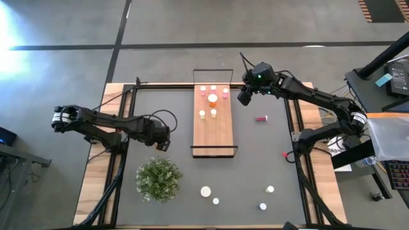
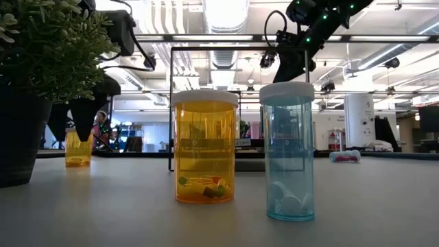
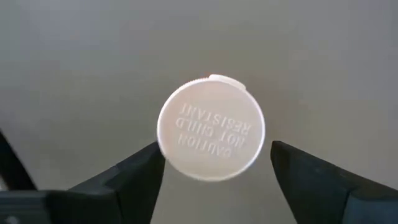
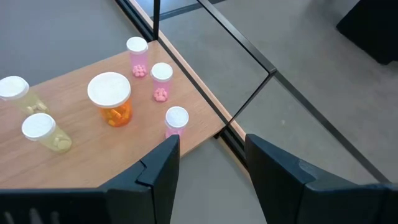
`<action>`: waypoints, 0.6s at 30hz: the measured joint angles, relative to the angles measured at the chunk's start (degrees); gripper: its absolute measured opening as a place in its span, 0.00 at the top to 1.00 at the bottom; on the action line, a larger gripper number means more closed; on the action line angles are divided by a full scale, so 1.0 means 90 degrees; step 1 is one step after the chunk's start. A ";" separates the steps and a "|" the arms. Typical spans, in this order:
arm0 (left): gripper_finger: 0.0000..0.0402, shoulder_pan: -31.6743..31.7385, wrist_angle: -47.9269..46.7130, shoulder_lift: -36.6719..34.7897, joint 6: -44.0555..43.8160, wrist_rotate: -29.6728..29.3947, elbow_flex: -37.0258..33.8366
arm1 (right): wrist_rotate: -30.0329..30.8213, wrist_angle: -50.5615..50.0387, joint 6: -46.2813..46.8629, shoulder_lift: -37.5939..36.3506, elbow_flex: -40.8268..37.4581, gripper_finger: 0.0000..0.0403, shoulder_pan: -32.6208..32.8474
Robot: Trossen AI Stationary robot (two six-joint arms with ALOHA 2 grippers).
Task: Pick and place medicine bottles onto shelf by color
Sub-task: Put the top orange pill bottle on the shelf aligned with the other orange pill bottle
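The left tool hangs spread wide over a white-capped bottle, left of the shelf. Several medicine bottles stand at the shelf's far end. The right tool hovers open and empty beside that end.

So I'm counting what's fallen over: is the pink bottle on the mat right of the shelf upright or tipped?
Tipped. The pink bottle lies on its side, right of the shelf.
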 joint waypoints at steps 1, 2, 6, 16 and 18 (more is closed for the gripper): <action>0.33 0.0000 0.0067 0.0020 0.0000 0.0000 -0.0042 | 0.0000 0.0000 0.0000 0.0000 0.0000 0.58 0.0000; 0.35 0.0000 0.0110 0.0032 0.0000 0.0000 -0.0075 | 0.0000 0.0001 -0.0001 0.0000 0.0000 0.58 -0.0002; 0.44 0.0000 0.0130 0.0078 0.0004 0.0002 -0.0098 | 0.0000 0.0000 0.0000 0.0000 0.0000 0.58 0.0000; 0.61 0.0000 0.0300 0.0174 0.0022 0.0010 -0.0093 | 0.0000 0.0000 -0.0001 0.0000 0.0000 0.58 -0.0001; 0.63 0.0000 0.0393 0.0174 0.0024 0.0007 -0.0093 | 0.0000 0.0000 0.0000 0.0000 0.0000 0.58 0.0000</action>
